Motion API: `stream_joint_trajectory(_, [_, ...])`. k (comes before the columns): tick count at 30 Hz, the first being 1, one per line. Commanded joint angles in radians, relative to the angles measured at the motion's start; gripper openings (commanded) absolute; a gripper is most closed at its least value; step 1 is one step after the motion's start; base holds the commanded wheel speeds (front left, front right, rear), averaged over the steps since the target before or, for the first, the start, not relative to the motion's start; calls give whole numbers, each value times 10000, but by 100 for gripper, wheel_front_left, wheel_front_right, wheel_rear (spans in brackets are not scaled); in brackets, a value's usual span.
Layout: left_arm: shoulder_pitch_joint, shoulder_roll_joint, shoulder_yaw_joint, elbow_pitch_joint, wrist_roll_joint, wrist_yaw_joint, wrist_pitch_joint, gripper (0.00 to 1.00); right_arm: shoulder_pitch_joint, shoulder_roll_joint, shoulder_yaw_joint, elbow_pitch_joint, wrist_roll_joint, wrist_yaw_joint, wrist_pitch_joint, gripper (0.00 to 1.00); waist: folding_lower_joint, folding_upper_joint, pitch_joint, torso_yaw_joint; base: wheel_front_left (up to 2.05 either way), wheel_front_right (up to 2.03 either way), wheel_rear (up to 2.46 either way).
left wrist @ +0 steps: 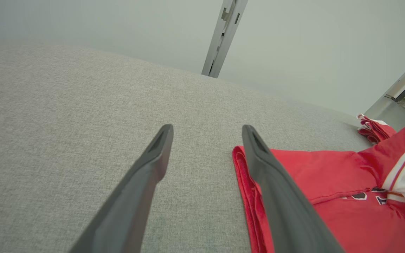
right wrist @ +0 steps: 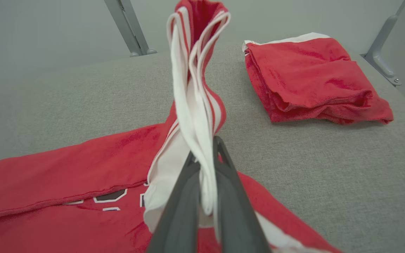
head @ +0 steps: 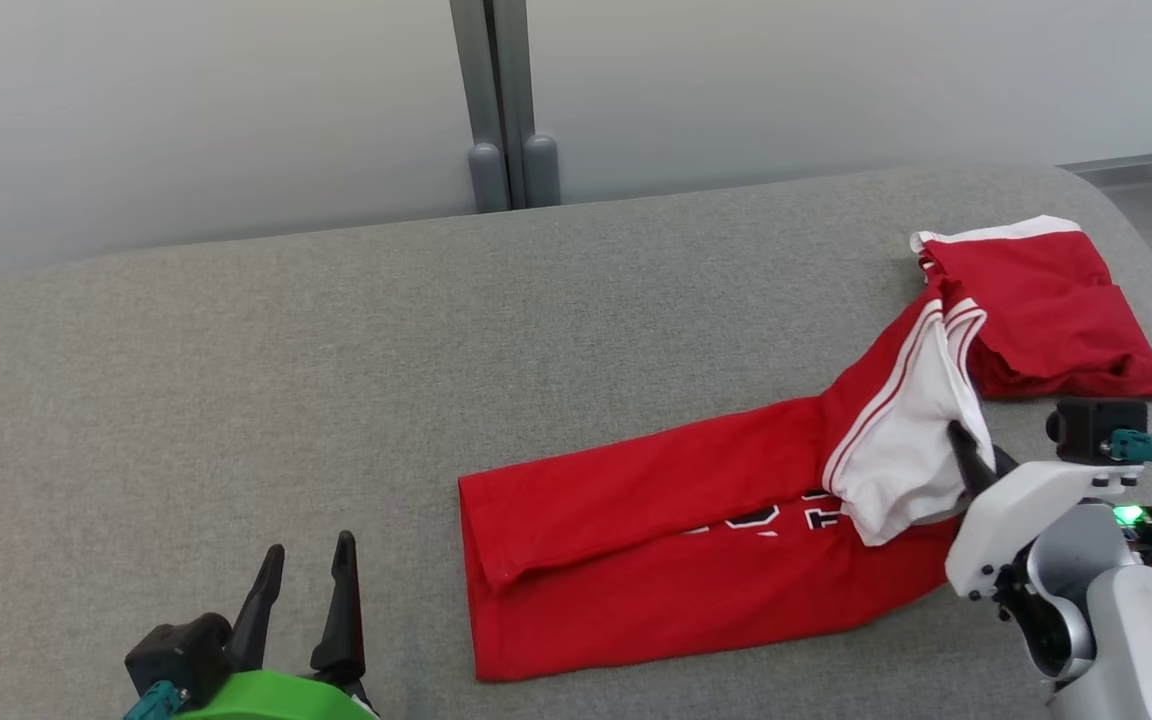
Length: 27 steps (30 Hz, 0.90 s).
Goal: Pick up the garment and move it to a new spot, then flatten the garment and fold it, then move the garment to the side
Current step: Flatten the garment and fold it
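The right gripper (right wrist: 205, 154) has its jaws pinched tight together on a bunch of white-trimmed cloth (right wrist: 195, 88), which rises from between the fingertips in a twisted column of white and red stripes. That bunch belongs to the garment (head: 656, 520), a red jersey. Its right end is lifted off the table (head: 236, 380) while the rest lies flat as a long band running toward the left, with dark lettering (head: 751, 520) partly showing beneath a folded-over upper edge. The left gripper (head: 308, 548) hangs low at the near left with its jaws spread wide and nothing between them. In the left wrist view its right finger crosses the garment's left edge, though I cannot tell whether it touches the cloth. Well apart, at the far right corner of the table, lies a second red cloth (head: 1046, 300), folded into a pad with a white border.

The garment looks already narrowed lengthwise, so the folding step seems to be in hand, with the right arm holding the end that is to be laid over. The next move probably calls for carrying the pinched end leftward over the band, low enough that the cloth lays down without dragging the flat part, and then letting go. The left gripper could pin the left edge so the band does not slide
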Motion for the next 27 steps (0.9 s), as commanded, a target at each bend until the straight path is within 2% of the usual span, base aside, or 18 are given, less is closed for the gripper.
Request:
stream_joint_trajectory(1, [103,-14,-21,57,73,-45,3,100,111,114,165,-203,223,-14,98,0,0,0,-77,130,0,0,0])
stream_joint_trajectory(7, [51,-83,-58,145,19,-97,-19,100,187,445,1548,-706,1345,-14,417,0,0,0,-114,440,0,0,0])
stream_joint_trajectory(13, [-170,-173,-104,252,46,-193,-32,100,-341,462,3670,-183,3302,-9,-187,0,0,0,-32,778,0,0,0])
stream_joint_trajectory(16, [-300,-213,-165,312,99,-231,-31,100,-860,463,4724,523,3686,-9,-648,0,0,0,51,1008,0,0,0])
stream_joint_trajectory(19, [-446,-262,-261,416,153,-280,-13,100,-1251,463,5585,1380,4564,-9,-993,0,0,0,103,1303,0,0,0])
stream_joint_trajectory(27, [-688,-345,-423,609,191,-374,2,100,-2499,469,7297,3690,6185,-8,-1916,0,0,0,119,1913,0,0,0])
